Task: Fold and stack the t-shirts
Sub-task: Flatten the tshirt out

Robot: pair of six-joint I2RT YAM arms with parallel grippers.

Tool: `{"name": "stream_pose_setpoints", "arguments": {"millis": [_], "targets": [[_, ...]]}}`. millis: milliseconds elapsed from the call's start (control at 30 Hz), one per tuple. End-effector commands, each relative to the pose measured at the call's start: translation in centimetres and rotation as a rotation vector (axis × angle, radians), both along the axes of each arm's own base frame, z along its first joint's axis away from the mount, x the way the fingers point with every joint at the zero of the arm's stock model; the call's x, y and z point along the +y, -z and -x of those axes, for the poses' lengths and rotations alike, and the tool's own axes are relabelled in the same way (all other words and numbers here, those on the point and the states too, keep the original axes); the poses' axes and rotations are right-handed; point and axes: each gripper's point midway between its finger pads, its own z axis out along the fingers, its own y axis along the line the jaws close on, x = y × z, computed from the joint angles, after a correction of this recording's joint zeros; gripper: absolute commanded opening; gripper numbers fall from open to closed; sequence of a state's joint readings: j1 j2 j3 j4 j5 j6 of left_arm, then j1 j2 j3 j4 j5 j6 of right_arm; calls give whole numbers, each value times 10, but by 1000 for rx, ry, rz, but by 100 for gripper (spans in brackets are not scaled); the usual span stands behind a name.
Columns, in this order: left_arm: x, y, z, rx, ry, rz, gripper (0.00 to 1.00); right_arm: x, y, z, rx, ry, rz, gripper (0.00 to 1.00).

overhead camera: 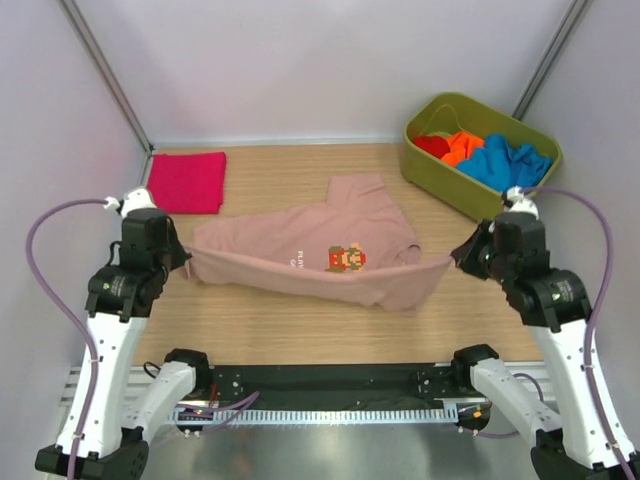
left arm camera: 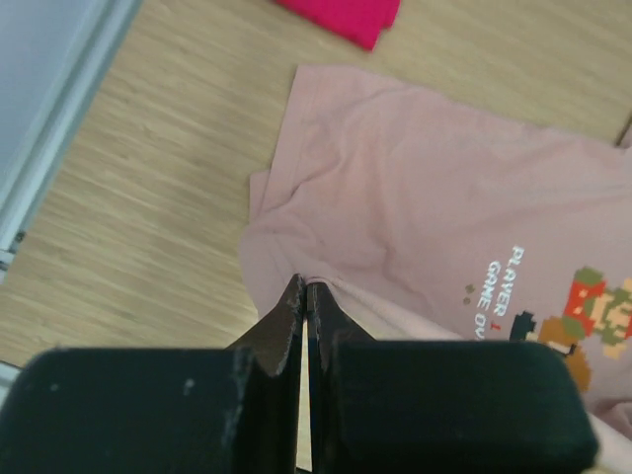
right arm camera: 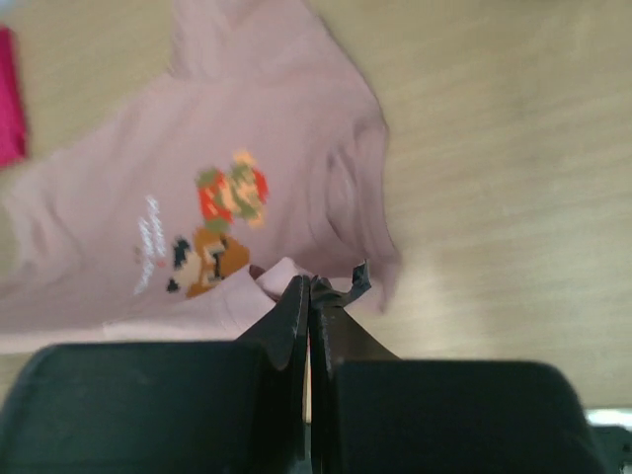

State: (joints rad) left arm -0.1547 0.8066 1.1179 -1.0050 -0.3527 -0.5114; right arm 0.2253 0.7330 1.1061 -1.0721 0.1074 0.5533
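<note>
The dusty-pink t-shirt with a cartoon print lies across the table's middle, its near edge lifted and stretched between both grippers. My left gripper is shut on the shirt's near-left corner; in the left wrist view the cloth hangs from the tips. My right gripper is shut on the near-right corner, also seen in the right wrist view with the shirt behind. A folded magenta t-shirt lies at the back left. Red, orange and blue t-shirts lie crumpled in the tub.
An olive-green plastic tub stands at the back right. White walls and metal posts close the back and sides. The magenta shirt's edge shows in the left wrist view.
</note>
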Motion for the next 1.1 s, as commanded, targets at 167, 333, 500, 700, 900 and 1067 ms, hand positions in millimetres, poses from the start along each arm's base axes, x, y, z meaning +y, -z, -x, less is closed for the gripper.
{"name": "stream_pose_setpoints", "arguments": {"millis": [167,333,500,700,900,1067], "targets": [[13,-228,17,-659,0,-3,1,-16,-265,-13,-745,-1,47,1],[3,-315,57,-913,62,91,0,-23,-387,45,-1146,19,-79,1],[7,-370,112,-1112,77,138,0,-39,-453,109,-1391,36,-97,1],[-3,-386,149,-1208,160,191,1,-60,-469,164,-1501,93,-68,1],[-12,-377,129,-1164,207,148,1,-53,-444,111,-1382,83,65,1],[-5,-316,36,-913,132,5,0,-23,-410,-11,-1203,-4,218,1]]}}
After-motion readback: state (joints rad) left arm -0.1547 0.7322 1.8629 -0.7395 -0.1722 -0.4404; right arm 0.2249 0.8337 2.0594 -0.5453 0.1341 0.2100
